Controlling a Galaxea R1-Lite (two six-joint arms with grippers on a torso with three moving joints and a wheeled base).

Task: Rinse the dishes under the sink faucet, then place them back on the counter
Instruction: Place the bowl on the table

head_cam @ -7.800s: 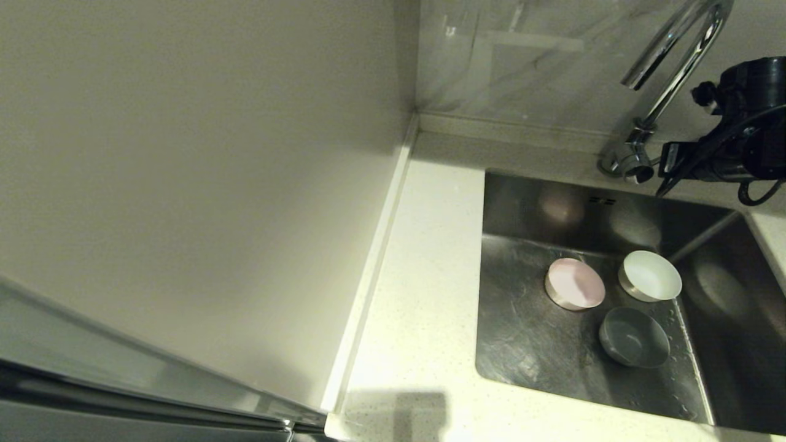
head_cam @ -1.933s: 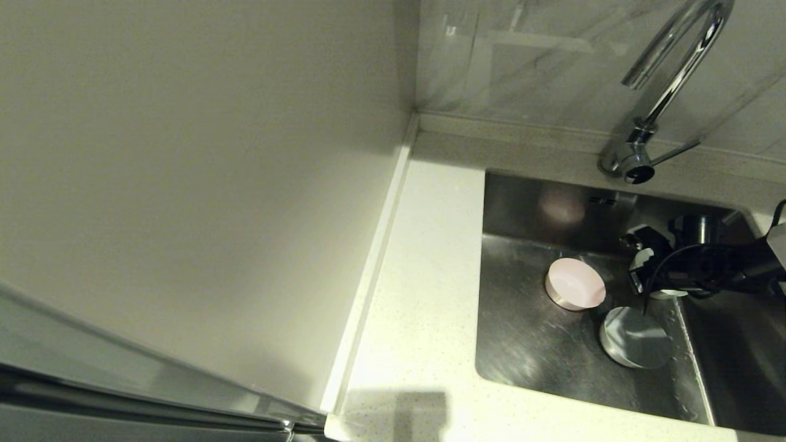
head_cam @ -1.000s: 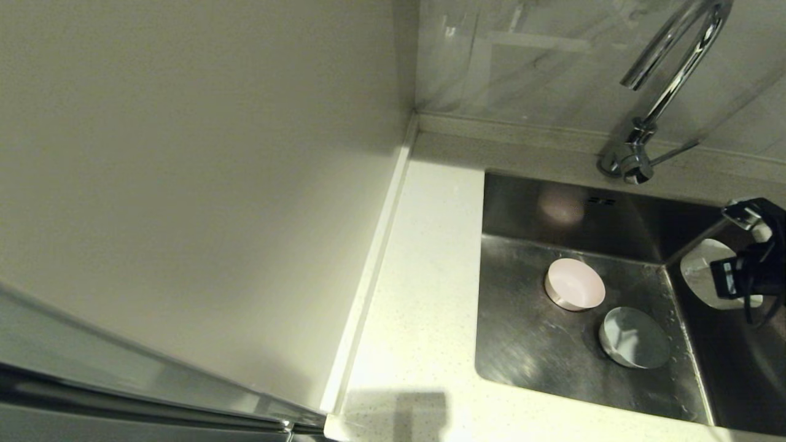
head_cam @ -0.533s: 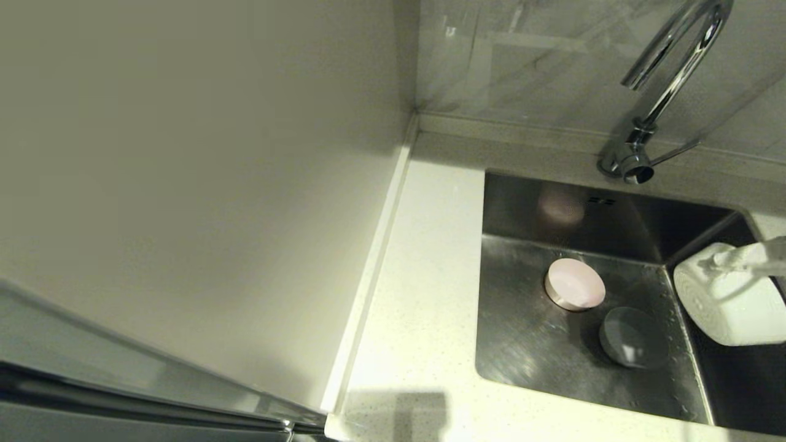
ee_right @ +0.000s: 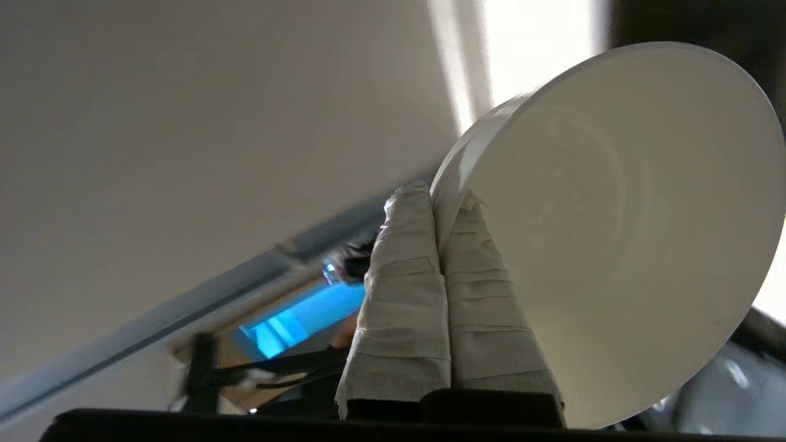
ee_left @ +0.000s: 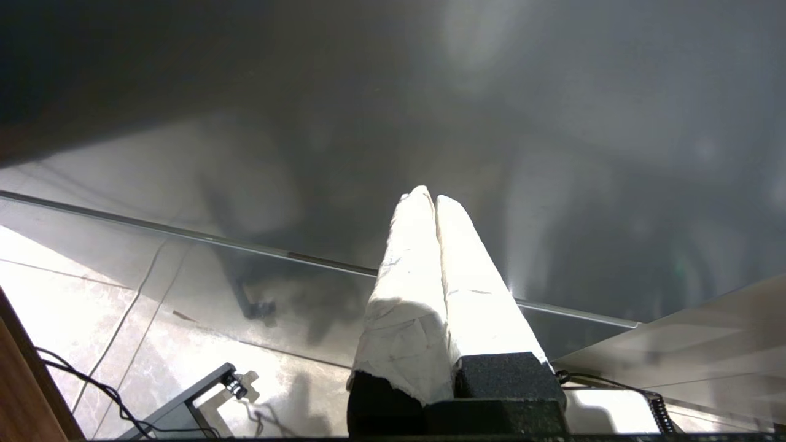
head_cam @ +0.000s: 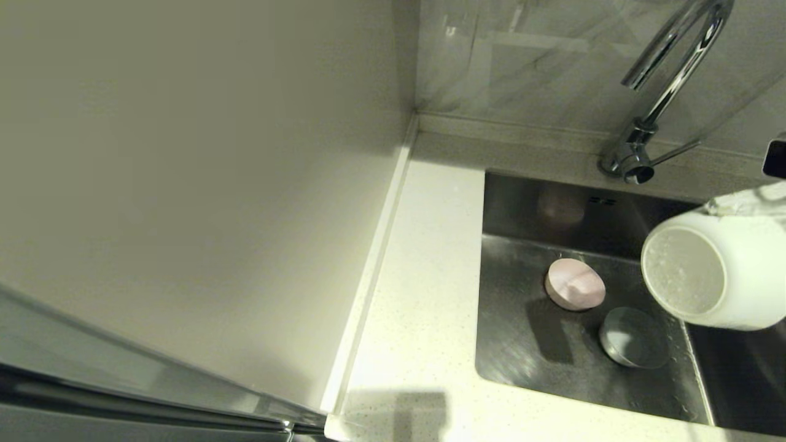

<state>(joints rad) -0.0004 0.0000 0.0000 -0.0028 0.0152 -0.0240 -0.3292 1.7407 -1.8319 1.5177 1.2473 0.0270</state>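
The head camera looks steeply down from above and in front at the bench (head_cam: pixel 424 294) corner and the sink (head_cam: pixel 522 331), with the faucet (head_cam: pixel 669 92) at the far edge. The right wrist camera sits close behind the right gripper (ee_right: pixel 437 202), facing along its fingers at the white bowl (ee_right: pixel 620 227); both views share that bowl (head_cam: pixel 712 270). The left wrist camera sits behind the left gripper (ee_left: pixel 433 199), facing a dark glossy panel (ee_left: pixel 552 123) away from the sink.
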